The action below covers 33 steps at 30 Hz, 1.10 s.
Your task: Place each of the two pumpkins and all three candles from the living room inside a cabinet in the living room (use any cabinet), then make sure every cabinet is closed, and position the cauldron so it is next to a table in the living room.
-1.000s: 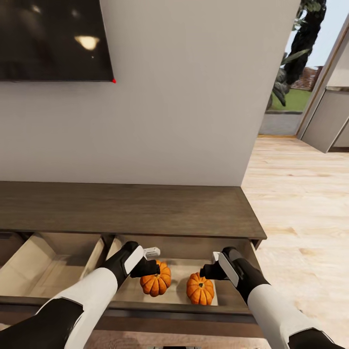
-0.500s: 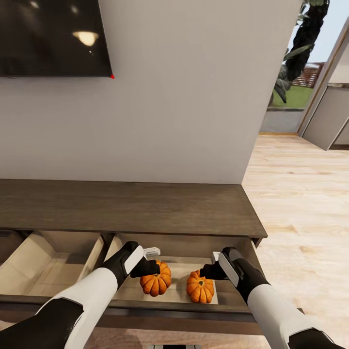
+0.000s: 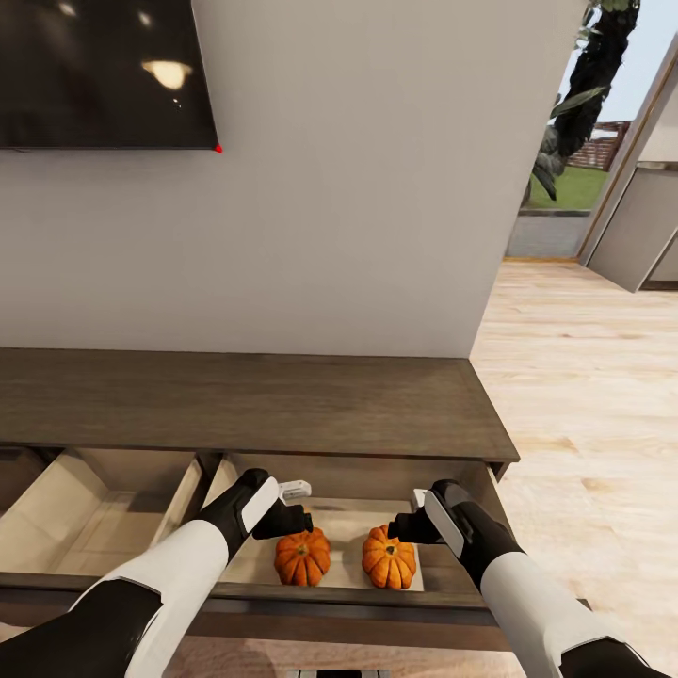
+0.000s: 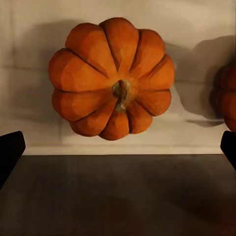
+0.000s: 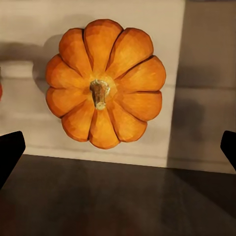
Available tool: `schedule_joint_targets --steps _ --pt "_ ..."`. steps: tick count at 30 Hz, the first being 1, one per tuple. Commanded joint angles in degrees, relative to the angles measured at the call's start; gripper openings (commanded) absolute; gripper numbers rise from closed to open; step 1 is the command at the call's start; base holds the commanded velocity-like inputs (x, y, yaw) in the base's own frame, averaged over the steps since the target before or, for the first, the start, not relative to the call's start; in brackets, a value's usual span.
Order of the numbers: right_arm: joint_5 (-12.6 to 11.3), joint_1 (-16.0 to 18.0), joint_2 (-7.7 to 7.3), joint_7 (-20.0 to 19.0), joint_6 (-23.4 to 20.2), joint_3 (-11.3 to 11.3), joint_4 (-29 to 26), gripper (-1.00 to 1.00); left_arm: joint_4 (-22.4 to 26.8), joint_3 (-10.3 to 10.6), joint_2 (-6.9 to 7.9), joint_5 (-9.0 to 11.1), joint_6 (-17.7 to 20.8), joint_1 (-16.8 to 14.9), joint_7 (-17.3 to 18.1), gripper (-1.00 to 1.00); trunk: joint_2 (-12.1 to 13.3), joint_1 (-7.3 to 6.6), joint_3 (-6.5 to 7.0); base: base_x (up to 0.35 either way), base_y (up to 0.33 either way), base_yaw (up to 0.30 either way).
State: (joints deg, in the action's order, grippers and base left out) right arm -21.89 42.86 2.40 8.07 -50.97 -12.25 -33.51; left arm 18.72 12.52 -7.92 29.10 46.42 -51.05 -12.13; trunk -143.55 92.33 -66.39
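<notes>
Right now your biggest exposure is the cabinet itself: two of its drawers stand pulled out, and if you back away without pushing both fronts home, the closing step fails. Pushing the right-hand drawer too sharply could, I judge, set the round fruit rolling on its pale floor.

Both pumpkins sit on that drawer floor, side by side but not touching. The left pumpkin and right pumpkin each stand upright, stem dimple pointing up toward the wrist cameras; they are squat, so the short axis is vertical and there is no real long axis to align.

Your left hand hovers over its pumpkin with fingers spread wide and nothing held; your right hand is likewise released above the other. Lift straight up, or a fingertip may nudge a pumpkin.
</notes>
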Motion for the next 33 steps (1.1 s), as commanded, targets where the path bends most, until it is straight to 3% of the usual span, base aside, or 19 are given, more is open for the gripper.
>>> schedule_joint_targets --steps 1,7,20,33 --pt "-0.61 0.03 -0.03 0.55 -0.16 -0.23 -0.06 1.0 0.09 0.4 0.03 0.61 0.17 -0.02 -0.44 1.0 -0.02 -0.01 -0.05 0.0 0.0 0.0" --pt "-0.61 0.02 -0.03 0.57 -0.15 -0.27 -0.06 1.0 0.09 0.4 0.09 0.62 0.17 -0.02 -0.44 1.0 0.03 -0.11 0.84 0.0 0.0 0.0" --pt "-0.61 0.03 -0.03 0.58 -0.16 -0.31 -0.06 1.0 0.06 0.4 0.1 0.7 0.15 -0.02 -0.44 1.0 0.03 -0.11 0.84 -0.103 0.0 0.0" --pt "-0.61 0.03 0.0 0.61 -0.16 -0.37 -0.06 1.0 0.03 0.27 0.13 0.78 0.22 -0.02 -0.35 1.0 0.21 -0.45 3.72 -0.008 0.0 0.0"
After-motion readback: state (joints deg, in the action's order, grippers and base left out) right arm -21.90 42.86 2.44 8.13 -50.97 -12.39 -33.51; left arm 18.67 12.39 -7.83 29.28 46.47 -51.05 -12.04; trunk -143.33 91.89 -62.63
